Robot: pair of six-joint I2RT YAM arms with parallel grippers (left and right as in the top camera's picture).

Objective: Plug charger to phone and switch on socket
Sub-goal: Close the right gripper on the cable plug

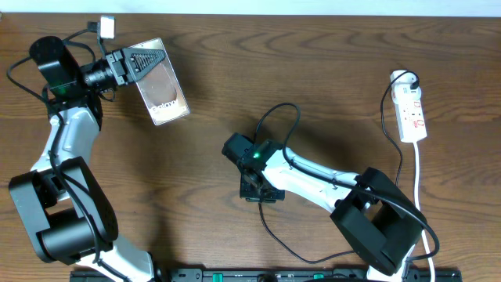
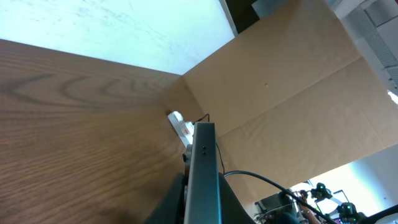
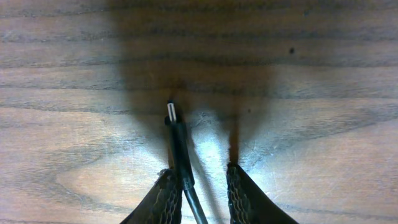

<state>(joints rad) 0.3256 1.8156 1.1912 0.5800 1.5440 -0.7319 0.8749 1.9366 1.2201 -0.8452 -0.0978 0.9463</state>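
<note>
The phone (image 1: 163, 90) is lifted at the back left, glossy brown face with white lettering, and my left gripper (image 1: 149, 61) is shut on its upper end. In the left wrist view the phone (image 2: 203, 168) shows edge-on between the fingers of the left gripper (image 2: 203, 199). At the table's middle, my right gripper (image 1: 261, 192) points down at the wood. In the right wrist view the charger (image 3: 180, 146) lies between the fingers of the right gripper (image 3: 202, 171), against the left one, a gap to the right one. Its plug tip (image 3: 171, 112) sticks out ahead. The socket (image 1: 412, 113) lies at the far right.
The charger's thin cable (image 1: 270, 227) trails from the right gripper toward the front edge. A white cord (image 1: 418, 180) runs down from the socket. A small white camera (image 1: 106, 28) sits on the left gripper. A cardboard wall (image 2: 286, 93) stands beyond the socket (image 2: 181, 129).
</note>
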